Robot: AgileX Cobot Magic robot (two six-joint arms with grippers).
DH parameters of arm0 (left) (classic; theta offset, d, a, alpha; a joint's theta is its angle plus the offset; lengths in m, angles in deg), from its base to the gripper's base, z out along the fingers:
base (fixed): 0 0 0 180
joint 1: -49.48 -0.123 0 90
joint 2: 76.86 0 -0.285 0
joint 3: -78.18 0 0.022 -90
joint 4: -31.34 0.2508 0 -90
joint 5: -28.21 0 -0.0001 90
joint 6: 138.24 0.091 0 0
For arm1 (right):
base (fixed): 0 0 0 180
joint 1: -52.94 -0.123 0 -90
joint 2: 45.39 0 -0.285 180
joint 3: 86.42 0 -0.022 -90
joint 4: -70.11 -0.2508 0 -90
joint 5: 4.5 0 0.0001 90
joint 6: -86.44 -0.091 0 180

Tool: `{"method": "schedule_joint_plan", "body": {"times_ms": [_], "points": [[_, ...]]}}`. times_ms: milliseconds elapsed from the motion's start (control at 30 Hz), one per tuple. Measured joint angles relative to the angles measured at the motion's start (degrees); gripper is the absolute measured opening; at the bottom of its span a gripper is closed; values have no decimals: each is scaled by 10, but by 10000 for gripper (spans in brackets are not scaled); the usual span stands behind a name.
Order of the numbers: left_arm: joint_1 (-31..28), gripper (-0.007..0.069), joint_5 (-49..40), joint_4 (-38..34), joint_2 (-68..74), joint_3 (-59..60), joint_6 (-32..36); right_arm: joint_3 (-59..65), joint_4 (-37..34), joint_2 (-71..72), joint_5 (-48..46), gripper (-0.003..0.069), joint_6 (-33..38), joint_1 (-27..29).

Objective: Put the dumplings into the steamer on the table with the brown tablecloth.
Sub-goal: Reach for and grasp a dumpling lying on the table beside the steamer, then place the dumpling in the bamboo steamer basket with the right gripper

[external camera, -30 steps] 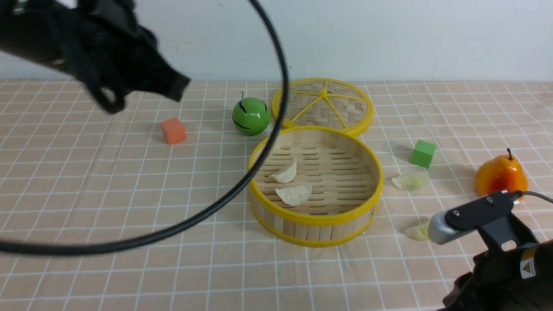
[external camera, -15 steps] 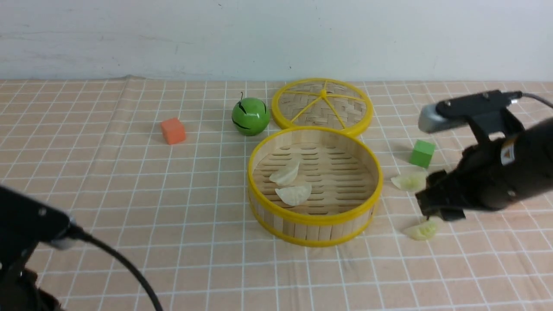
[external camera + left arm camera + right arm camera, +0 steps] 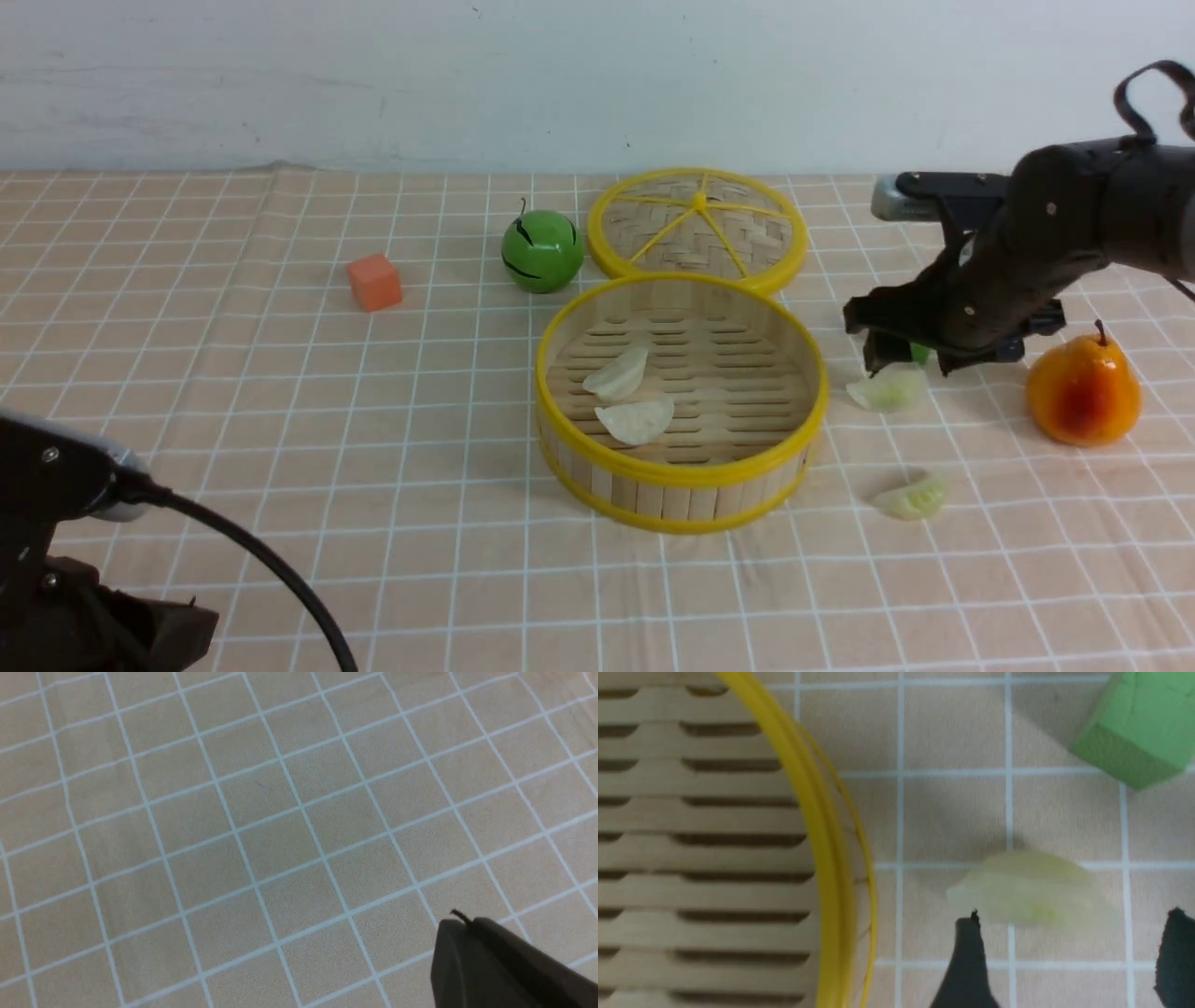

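Note:
The steamer [image 3: 680,474] stands mid-table on the brown tablecloth [image 3: 280,420]. Two off-white dumplings [image 3: 616,373] [image 3: 637,420] lie on its slatted floor. Two pale green dumplings lie on the cloth to its right, one farther [image 3: 887,389] and one nearer [image 3: 912,497]. My right gripper [image 3: 904,362] hangs open just above the farther green one. In the right wrist view the gripper [image 3: 1073,919] has its fingers spread, with that dumpling [image 3: 1031,889] just beyond the tips and the steamer rim [image 3: 822,826] beside it. My left gripper [image 3: 462,921] is shut and empty over bare cloth.
The flat woven lid [image 3: 695,229] lies behind the steamer, a green round fruit [image 3: 541,250] beside it. An orange cube [image 3: 374,282] sits far left. A green cube [image 3: 1134,732] lies just past the right gripper. An orange pear [image 3: 1083,390] stands at the right.
My right arm has swung from the front right corner, past the nearer green dumpling, to above the farther one. My left arm has drawn back from the far left to the front left corner.

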Motion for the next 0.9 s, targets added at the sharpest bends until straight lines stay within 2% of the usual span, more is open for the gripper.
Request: {"method": "schedule_joint_plan", "body": {"times_ms": [200,333,367,467,500,800,900], "points": [[0,-14,6,0,0,0,0,-50,-3,-69,4,503,0,8],[0,-14,6,0,0,0,0,-60,-20,-89,3,442,-1,7],[0,-14,7,0,0,0,0,-63,-21,-89,-6,382,-1,7],[0,-14,9,0,0,0,0,-65,-24,-89,-16,279,0,7],[0,-14,9,0,0,0,0,-66,-25,-89,-18,265,3,7],[0,-13,13,1,0,0,0,-83,-35,-52,-90,265,30,7],[0,-13,16,1,0,0,0,-106,-112,-1,-101,264,81,2]]}}
